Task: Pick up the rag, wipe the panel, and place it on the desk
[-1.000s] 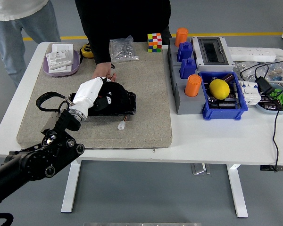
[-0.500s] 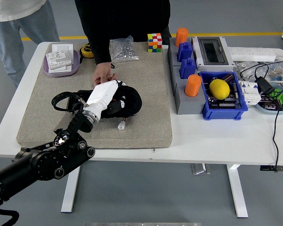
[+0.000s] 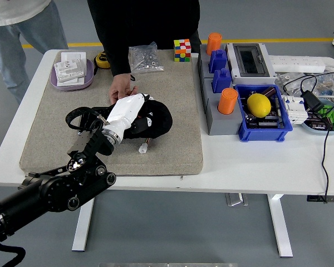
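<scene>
left hand (image 3: 128, 111) presses black rag (image 3: 156, 119) mid-mat (image 3: 178, 100), edges clear.

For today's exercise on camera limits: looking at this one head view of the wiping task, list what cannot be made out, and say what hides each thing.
- Left hand: its fingers, turned away over the black rag.
- Panel under the rag: covered by rag and hand.
- Person's hand: its lower part, behind the robot's hand.
- Right arm: outside the head view.
- Bag contents: too small.

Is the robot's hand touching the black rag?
Touching. In the head view the robot's left hand lies right on top of the black rag on the mat, with no gap between them.
</scene>
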